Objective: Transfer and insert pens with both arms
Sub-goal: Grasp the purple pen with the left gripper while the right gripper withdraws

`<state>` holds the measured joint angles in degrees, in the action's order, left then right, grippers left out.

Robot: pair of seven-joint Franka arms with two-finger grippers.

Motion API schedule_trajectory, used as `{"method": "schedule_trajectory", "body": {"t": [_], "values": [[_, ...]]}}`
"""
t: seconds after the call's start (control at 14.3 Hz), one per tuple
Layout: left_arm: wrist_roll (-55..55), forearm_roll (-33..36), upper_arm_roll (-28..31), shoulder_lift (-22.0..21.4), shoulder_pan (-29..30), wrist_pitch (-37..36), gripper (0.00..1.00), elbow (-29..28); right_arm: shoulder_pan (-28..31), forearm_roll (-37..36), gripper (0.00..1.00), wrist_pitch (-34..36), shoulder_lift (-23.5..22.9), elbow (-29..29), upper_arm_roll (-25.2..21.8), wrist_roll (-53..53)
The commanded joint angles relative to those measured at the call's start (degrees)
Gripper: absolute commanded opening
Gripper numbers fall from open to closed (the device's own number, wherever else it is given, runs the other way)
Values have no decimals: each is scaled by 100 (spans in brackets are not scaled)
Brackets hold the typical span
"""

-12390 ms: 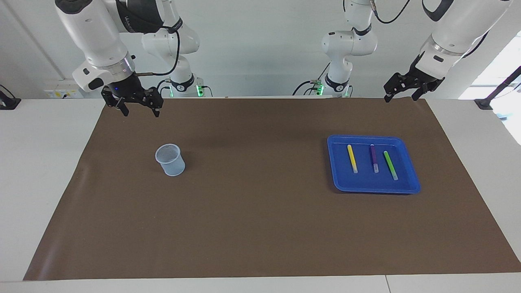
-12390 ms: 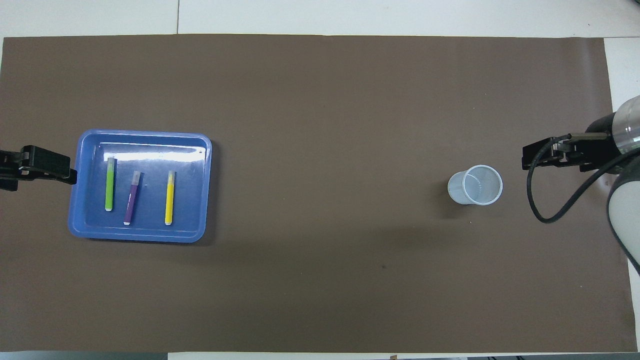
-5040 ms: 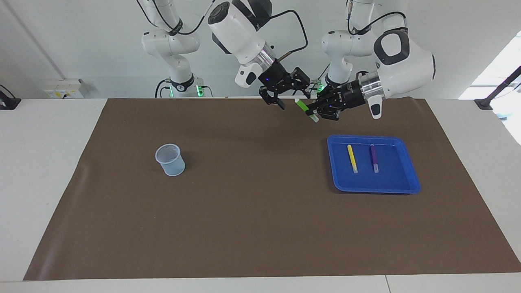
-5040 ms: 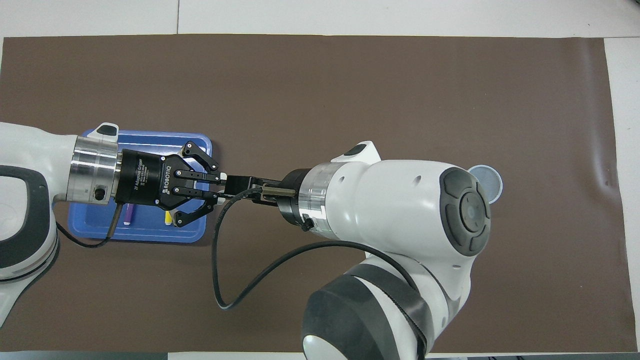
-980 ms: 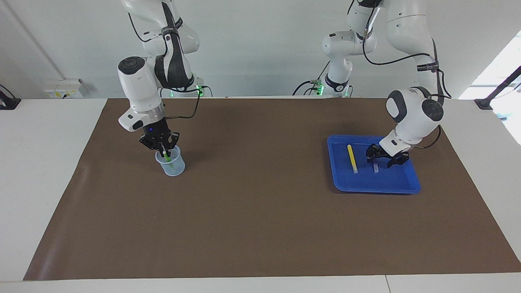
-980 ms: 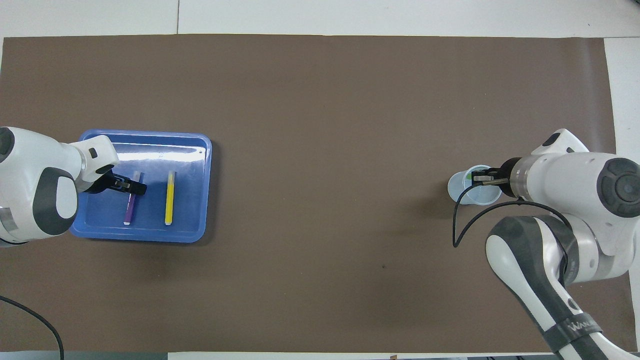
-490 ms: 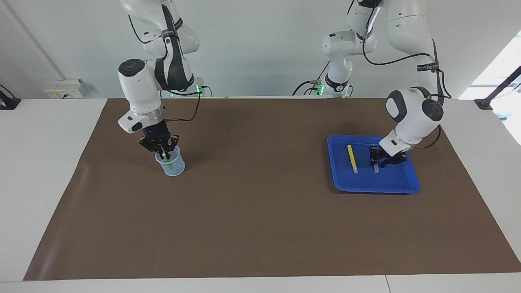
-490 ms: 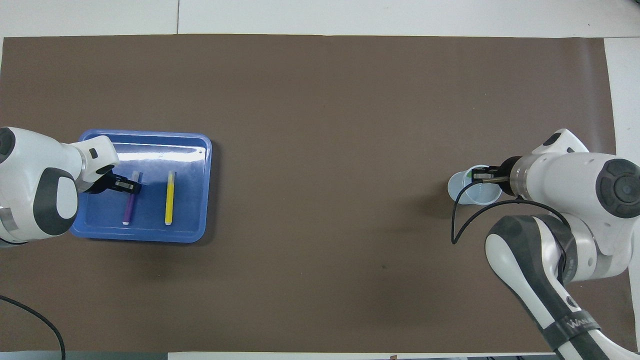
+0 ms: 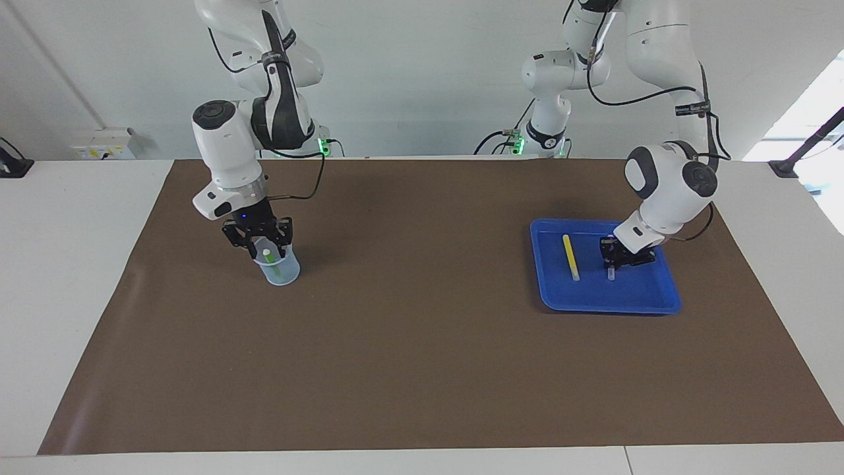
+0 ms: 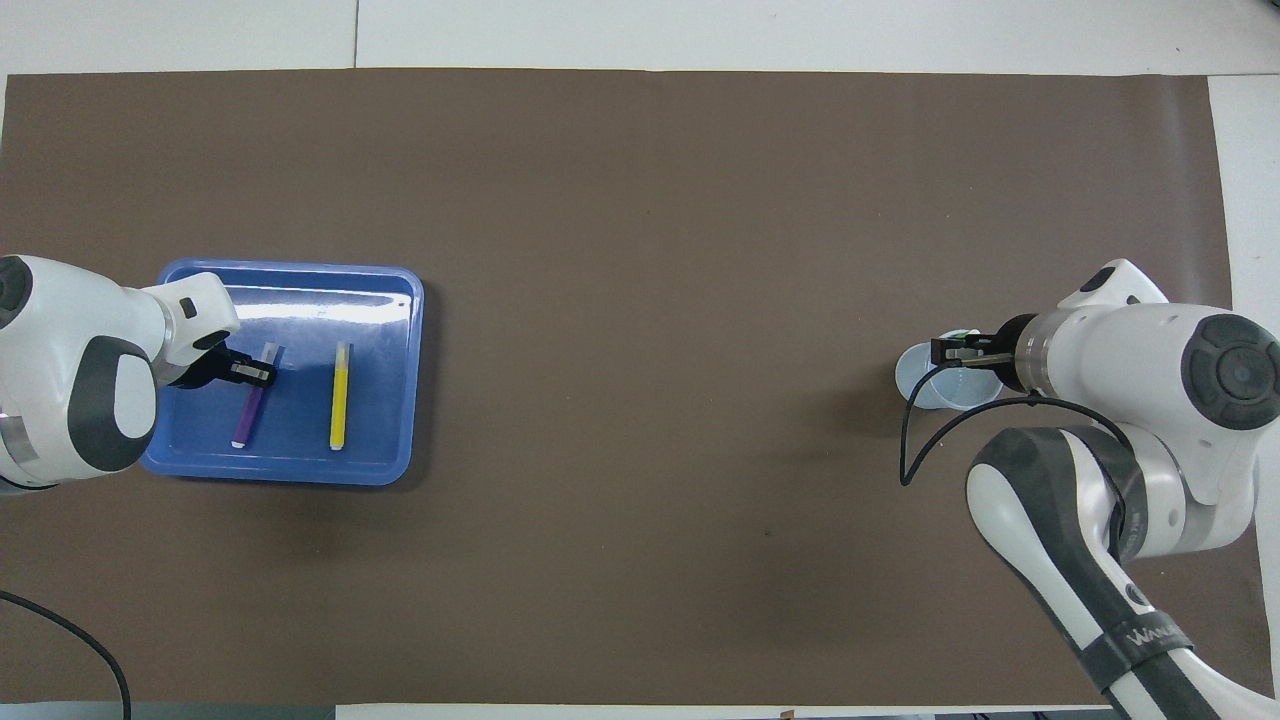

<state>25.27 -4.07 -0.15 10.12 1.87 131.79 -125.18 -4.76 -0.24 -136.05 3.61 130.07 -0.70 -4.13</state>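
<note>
A green pen stands tilted in the clear cup, pale end up. My right gripper hangs just above the cup's rim, open, with its fingers either side of that pale end. In the blue tray lie the yellow pen and the purple pen. My left gripper is down in the tray, shut on the purple pen's upper part. Only the purple pen's pale tip shows below the fingers in the facing view.
A brown mat covers the table between cup and tray. The bases of my two arms with green lights stand at the robots' edge. The tray sits toward the left arm's end, the cup toward the right arm's end.
My right gripper came down and opened, leaving the green pen in the cup. My left gripper closed on the purple pen, which swung a little in the tray.
</note>
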Motion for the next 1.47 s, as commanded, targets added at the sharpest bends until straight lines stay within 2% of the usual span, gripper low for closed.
{"method": "schedule_trajectory", "body": {"t": [0.0, 0.21, 0.49, 0.7, 0.91, 1.05, 1.4], "values": [[-31, 99, 7, -28, 24, -100, 0, 10, 80, -64, 100, 814, 218, -472, 26, -106], [-284, 108, 7, -19, 15, -819, 0, 545, 80, -73, 100, 1911, 377, -1156, 26, -106], [-1171, 108, -20, -28, -169, -1961, 0, 1318, 71, -108, 100, 3257, 193, -2404, 26, -97], [-2452, -14, -46, -45, -406, -2999, 0, 2040, 71, -275, 100, 3900, -140, -3266, 17, -71], [-4435, -873, -81, -107, -503, -3799, 0, 2541, 71, -397, 100, 4445, -431, -3944, 26, -71], [-5860, -1375, -186, -246, -530, -3968, 0, 2595, 89, -425, 100, 4534, -467, -4059, 26, -62], [-8473, -2798, -353, -502, -530, -3916, 0, 2525, 194, -337, 100, 4561, -449, -4033, 96, -80]]}}
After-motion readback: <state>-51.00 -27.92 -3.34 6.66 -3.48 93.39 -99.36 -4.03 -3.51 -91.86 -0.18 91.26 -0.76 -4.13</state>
